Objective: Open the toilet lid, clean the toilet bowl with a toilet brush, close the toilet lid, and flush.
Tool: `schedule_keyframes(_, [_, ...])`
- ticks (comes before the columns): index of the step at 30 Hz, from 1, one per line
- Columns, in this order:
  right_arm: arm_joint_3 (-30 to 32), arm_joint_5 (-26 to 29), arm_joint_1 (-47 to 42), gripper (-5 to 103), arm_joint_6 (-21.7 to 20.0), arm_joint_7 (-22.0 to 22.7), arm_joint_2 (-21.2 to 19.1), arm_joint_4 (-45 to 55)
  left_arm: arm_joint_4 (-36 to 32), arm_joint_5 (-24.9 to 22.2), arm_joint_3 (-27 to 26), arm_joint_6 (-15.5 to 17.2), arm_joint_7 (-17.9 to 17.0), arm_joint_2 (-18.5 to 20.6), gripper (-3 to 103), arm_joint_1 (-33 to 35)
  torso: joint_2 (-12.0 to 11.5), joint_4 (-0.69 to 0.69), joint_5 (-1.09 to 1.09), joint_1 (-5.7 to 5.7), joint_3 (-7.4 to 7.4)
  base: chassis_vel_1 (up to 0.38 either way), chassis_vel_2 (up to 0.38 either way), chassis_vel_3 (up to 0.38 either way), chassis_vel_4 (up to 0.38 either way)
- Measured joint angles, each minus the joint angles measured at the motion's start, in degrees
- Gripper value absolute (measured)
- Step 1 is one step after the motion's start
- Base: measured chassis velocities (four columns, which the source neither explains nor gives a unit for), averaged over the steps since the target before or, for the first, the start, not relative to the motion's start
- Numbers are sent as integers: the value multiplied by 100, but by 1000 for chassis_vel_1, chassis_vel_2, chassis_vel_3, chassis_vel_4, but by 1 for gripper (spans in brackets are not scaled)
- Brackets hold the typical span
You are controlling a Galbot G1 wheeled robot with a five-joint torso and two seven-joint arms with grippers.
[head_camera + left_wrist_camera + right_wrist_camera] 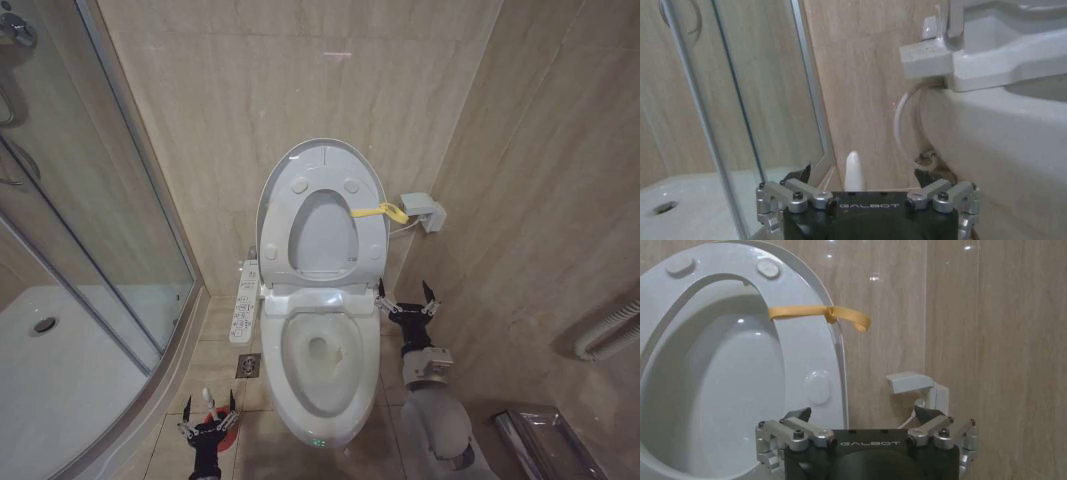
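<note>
The word "GALBOT" stands in pale capitals on the dark body of the left gripper (863,200) in the left wrist view. The same "GALBOT" stands on the dark body of the right gripper (863,437) in the right wrist view. The control panel (245,300) beside the toilet bears markings too small to read.

Right claw (406,297): black fingers, silver screwed knuckle brackets, black housing lettered "GALBOT" in white, grey-white rounded arm links. Left claw (208,415): same black-and-silver construction.
</note>
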Motion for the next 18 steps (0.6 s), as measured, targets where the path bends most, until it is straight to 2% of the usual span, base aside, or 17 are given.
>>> schedule_keyframes(3, [0, 0, 0, 100, 0, 0, 0, 0, 229, -112, 1, -69, 142, 57, 100, -150, 0, 1, 1, 0, 0, 0, 0, 0, 0])
schedule_keyframes(4, [0, 0, 0, 100, 0, 0, 0, 0, 488, -148, 10, -183, 232, 71, 100, -304, 0, 0, 1, 0, 0, 0, 0, 0, 0])
schedule_keyframes(9, [0, 0, 0, 100, 0, 0, 0, 0, 1011, -164, 46, -349, 348, 79, 100, -607, 0, 0, 0, 0, 0, 0, 0, 0, 0])
schedule_keyframes(18, [0, 0, 0, 100, 0, 0, 0, 0, 1296, -162, 22, -453, 622, 87, 103, -816, 0, 0, 0, 0, 0, 0, 0, 0, 0])
